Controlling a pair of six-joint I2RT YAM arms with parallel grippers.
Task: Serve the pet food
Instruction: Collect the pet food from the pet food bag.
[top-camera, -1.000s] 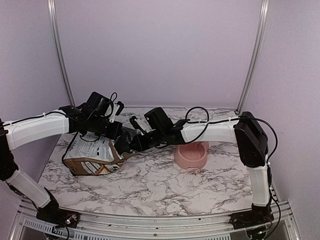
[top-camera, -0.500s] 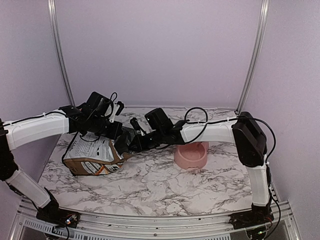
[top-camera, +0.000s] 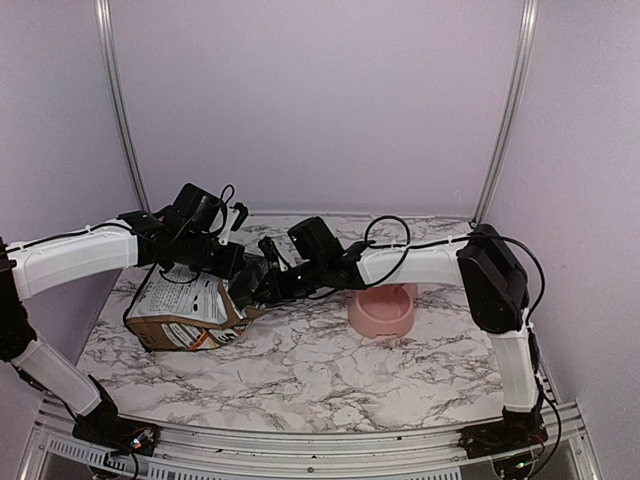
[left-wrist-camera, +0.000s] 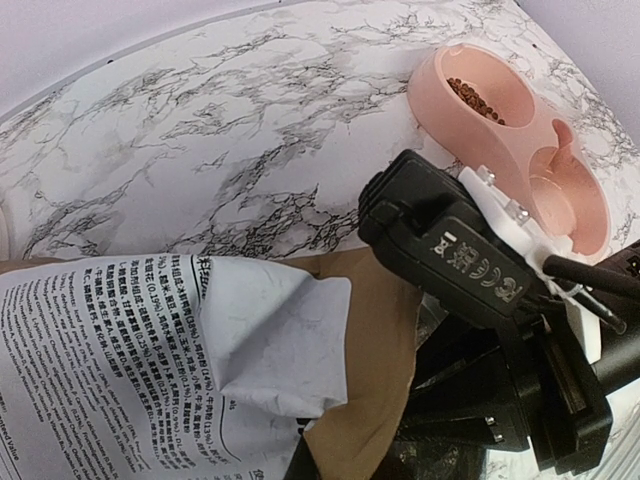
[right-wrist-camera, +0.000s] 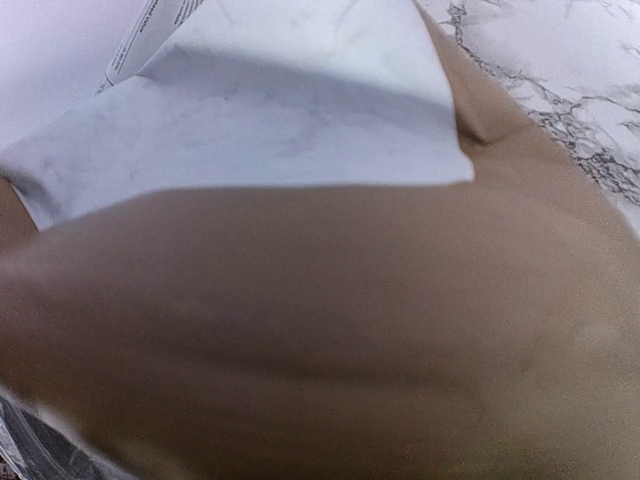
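1. The left claw is fully closed at the upper corner of the bag and seems to pinch the paper edge there, though its fingers are hidden
2. The bag lies tilted on the marble table, printed white label up, with its mouth end turned to the right towards the bowl
3. The right claw is pressed up against the bag's mouth end. Its own camera shows only brown paper and a corner of the label, so I cannot tell how far open it is or whether it holds the paper
4. The pink bowl stands apart from the bag on its right. The left wrist view shows a small heap of kibble in one of its two hollows and none in the other
5. Step in hand, as I judge it: both arms are working on the bag's mouth between pours, with a little food served and most of it presumably inside the bag
6. The next move calls for a firm hold on both sides of the mouth, then lifting the bag and carrying it over the bowl before tipping, so the kibble falls in the hollow and not on the table
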